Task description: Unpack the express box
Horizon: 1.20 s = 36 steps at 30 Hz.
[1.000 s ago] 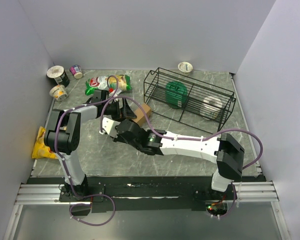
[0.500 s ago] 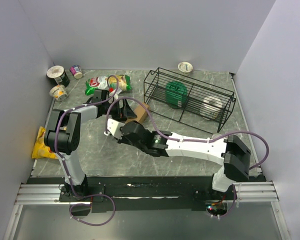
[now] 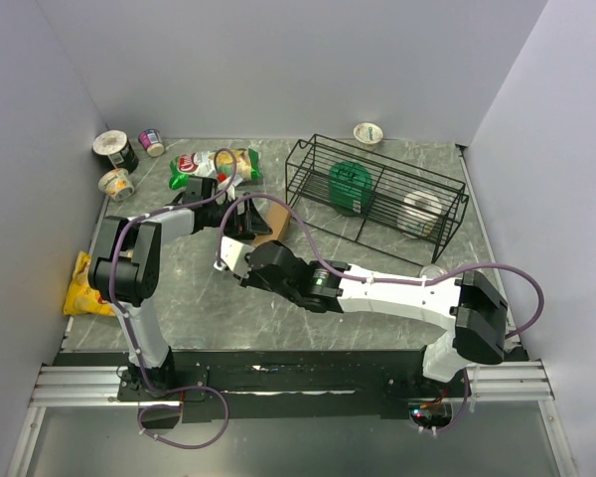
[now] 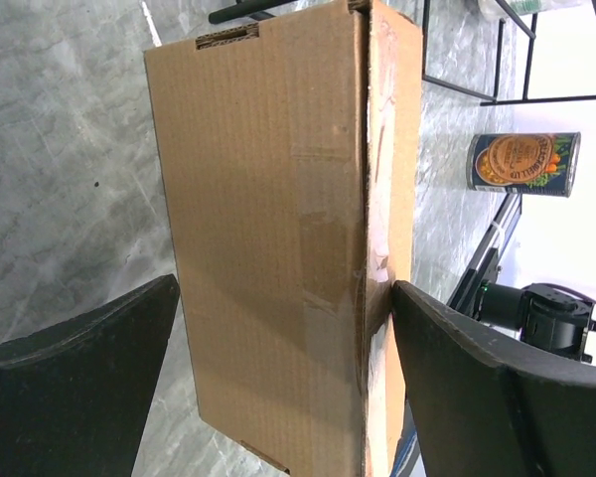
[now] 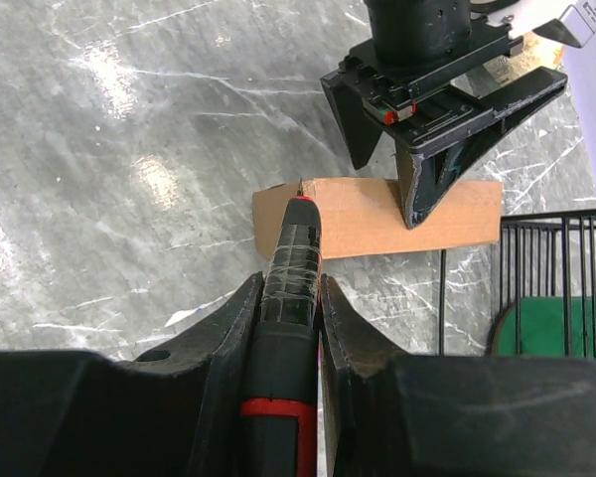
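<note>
The express box [image 3: 275, 221] is a plain brown carton with tape along its seam, standing on a narrow edge on the table. In the left wrist view the box [image 4: 278, 199] fills the space between my fingers. My left gripper [image 4: 283, 298] is just starting to close around it, with one finger on each side. It reaches the box from the left in the top view [image 3: 240, 221]. My right gripper [image 5: 290, 288] is shut on a black and red cutter [image 5: 290, 258] wrapped with clear tape. The cutter's tip touches the upper left corner of the box [image 5: 377, 219].
A black wire basket [image 3: 377, 194] at the box's right holds a green item [image 3: 346, 185] and a white roll [image 3: 417, 209]. A chip bag [image 3: 216, 164] lies behind. Cups [image 3: 114, 149] stand at back left, a yellow bag [image 3: 82, 285] at left. A can [image 4: 523, 164] shows beyond the box.
My right arm has swung its elbow to the right and brought the cutter closer to the box. My left gripper has just started to close around the box.
</note>
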{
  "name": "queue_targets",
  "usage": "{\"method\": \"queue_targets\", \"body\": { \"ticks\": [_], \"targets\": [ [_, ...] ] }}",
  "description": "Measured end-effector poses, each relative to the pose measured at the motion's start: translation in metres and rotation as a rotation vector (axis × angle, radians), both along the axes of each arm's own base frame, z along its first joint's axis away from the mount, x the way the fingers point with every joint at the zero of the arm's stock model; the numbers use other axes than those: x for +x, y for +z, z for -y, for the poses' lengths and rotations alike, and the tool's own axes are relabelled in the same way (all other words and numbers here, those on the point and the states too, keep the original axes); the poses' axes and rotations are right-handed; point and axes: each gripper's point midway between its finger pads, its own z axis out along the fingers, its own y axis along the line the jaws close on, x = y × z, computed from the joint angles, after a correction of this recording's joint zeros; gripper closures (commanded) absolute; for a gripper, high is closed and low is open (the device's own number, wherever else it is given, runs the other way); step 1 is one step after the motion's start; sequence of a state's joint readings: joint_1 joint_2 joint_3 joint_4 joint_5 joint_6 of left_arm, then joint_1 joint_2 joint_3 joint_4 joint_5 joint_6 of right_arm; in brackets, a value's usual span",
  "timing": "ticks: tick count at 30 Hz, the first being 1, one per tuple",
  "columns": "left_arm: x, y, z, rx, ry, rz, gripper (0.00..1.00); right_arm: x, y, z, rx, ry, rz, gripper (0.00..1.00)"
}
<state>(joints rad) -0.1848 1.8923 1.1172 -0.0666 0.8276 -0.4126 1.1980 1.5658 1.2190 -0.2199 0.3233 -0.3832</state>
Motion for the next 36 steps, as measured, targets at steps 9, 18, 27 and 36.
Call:
{"method": "queue_targets", "body": {
  "ticks": [9,18,27,36],
  "targets": [
    [0.001,0.0,0.003,-0.017,-0.039,0.017,0.11,0.001,0.0,0.003,0.003,0.008,-0.013,1.0],
    [0.001,-0.001,0.005,-0.031,-0.058,0.015,0.13,0.003,0.0,0.005,0.002,0.021,-0.032,1.0],
    [0.001,0.0,0.006,-0.033,-0.072,0.026,0.16,0.001,0.002,0.014,-0.019,0.049,-0.036,1.0],
    [0.002,0.001,0.009,-0.05,-0.095,0.03,0.19,-0.003,-0.002,0.029,-0.049,0.167,0.007,1.0]
  ]
}}
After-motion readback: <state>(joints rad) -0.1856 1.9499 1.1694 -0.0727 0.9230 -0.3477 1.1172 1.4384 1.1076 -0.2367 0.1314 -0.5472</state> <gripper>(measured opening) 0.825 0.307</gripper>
